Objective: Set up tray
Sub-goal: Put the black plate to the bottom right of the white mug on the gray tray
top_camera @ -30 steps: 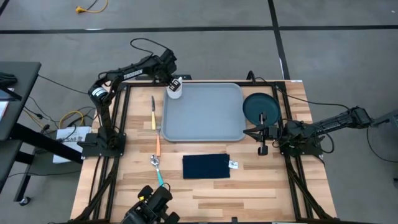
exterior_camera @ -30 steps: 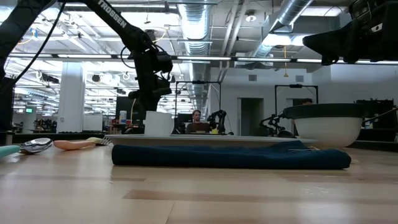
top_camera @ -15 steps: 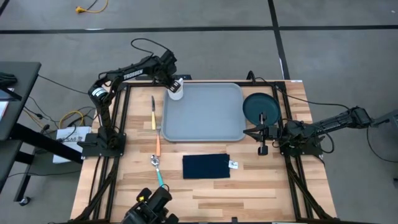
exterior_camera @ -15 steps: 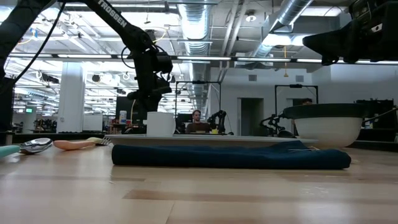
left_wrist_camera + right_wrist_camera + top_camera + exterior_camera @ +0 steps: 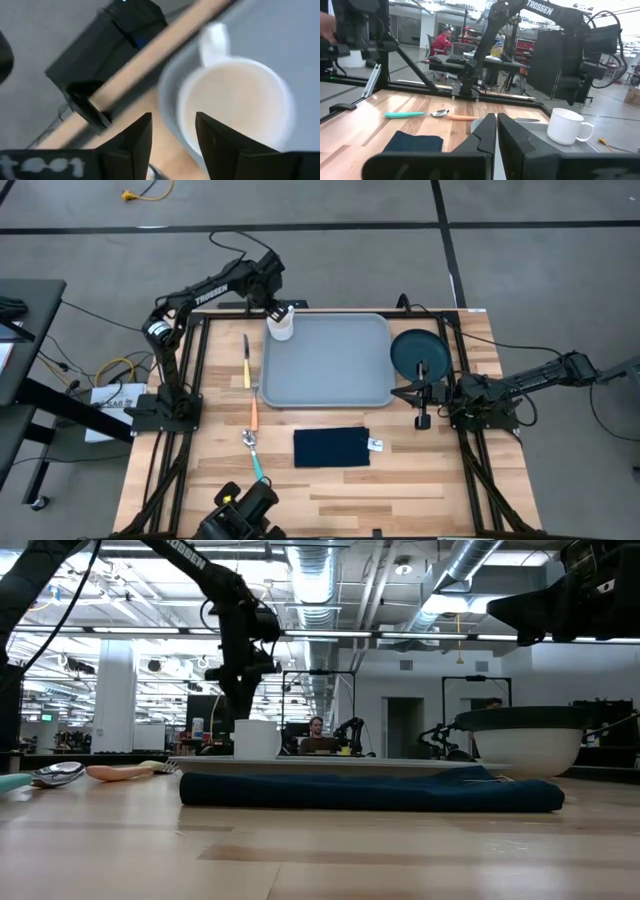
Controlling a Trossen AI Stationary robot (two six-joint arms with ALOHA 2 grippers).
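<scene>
The left gripper (image 5: 278,307) hangs just above the white mug (image 5: 281,327), its fingers spread apart with nothing between them; in the left wrist view the mug (image 5: 235,107) sits directly beneath. The mug stands upright on the far left corner of the tray (image 5: 330,365), so this arm is plainly the nearer one to that end of the tray. The mug is glossy ceramic, round, with a loop handle.

On the bare wood counter (image 5: 200,440) left of the tray lie a knife (image 5: 246,360), an orange-handled fork (image 5: 254,412) and a teal-handled spoon (image 5: 254,455), all slim and lying roughly parallel to the tray's short side.

The tray is smooth grey-blue plastic, flat with rounded corners and a raised rim, its long axis running across the counter from arm to arm. Near its front edge rests a dark navy cloth napkin (image 5: 331,447), soft and folded flat.

Just beside the tray's right end sits a round dark teal plate (image 5: 418,352). The right gripper (image 5: 423,420) waits close by, clenched on nothing, probably best placed for the plate.
</scene>
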